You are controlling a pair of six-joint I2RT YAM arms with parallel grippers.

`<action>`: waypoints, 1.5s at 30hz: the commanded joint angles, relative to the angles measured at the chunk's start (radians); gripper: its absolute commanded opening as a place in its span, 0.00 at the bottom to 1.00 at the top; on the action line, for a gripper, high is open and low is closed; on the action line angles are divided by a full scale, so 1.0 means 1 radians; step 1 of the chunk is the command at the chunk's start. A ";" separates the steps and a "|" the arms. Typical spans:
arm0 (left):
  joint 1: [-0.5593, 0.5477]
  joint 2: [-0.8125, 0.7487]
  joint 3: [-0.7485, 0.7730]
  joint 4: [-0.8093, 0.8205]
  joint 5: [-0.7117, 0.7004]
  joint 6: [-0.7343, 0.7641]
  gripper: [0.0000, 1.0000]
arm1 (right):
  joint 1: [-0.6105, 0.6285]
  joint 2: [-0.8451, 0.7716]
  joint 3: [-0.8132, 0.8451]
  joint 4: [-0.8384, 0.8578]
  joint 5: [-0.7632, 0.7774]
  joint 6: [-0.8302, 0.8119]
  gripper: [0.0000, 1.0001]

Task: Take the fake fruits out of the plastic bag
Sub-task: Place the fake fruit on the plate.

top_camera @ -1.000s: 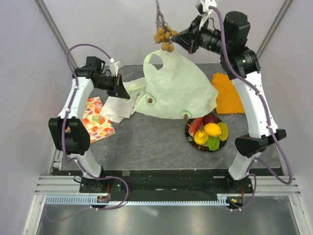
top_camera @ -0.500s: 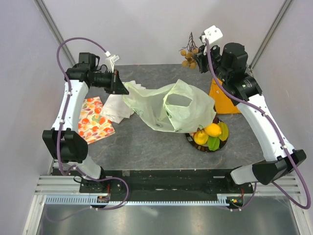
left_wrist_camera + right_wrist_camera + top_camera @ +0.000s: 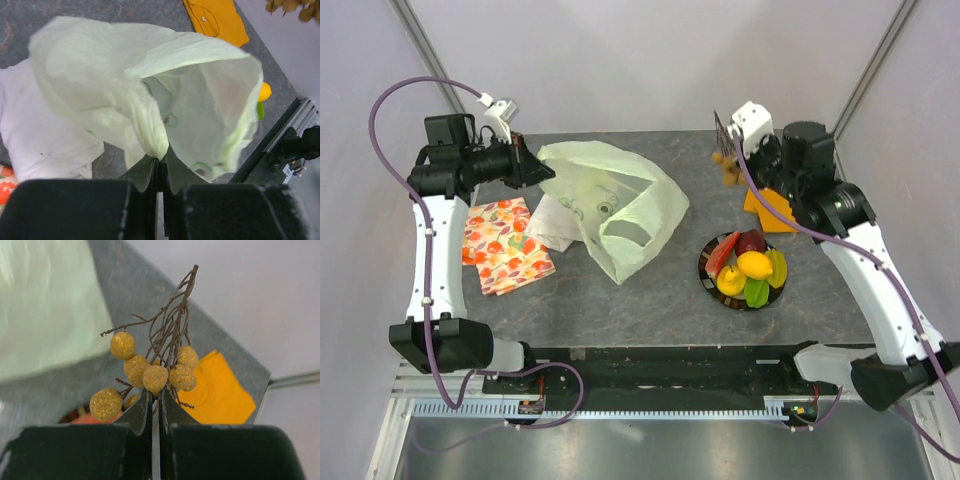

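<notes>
The pale green plastic bag (image 3: pixel 610 205) hangs from my left gripper over the table's left middle, its mouth open toward the front. My left gripper (image 3: pixel 542 170) is shut on a bunched fold of the bag (image 3: pixel 150 90), as the left wrist view (image 3: pixel 159 159) shows. My right gripper (image 3: pixel 725 150) is shut on the twig stem of the brown grape bunch (image 3: pixel 727 168), held in the air over the back right; the right wrist view (image 3: pixel 156 397) shows the bunch (image 3: pixel 155 377) in its jaws. Yellow, green and red fruits and a red slice lie on a dark plate (image 3: pixel 704 268).
An orange cloth (image 3: pixel 772 205) lies at the back right under the right wrist, also in the right wrist view (image 3: pixel 220 390). A white cloth (image 3: pixel 555 222) lies under the bag's left side. A fruit-printed cloth (image 3: pixel 505 245) lies at the left edge.
My left gripper has pulled the bag to the left, and it now hangs clear of the plate. My right gripper has moved right and down with the grape bunch, away from the bag.
</notes>
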 commanded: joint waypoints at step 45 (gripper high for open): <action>-0.002 0.011 -0.123 0.078 -0.040 -0.073 0.58 | 0.020 -0.066 -0.218 -0.592 -0.130 -0.432 0.07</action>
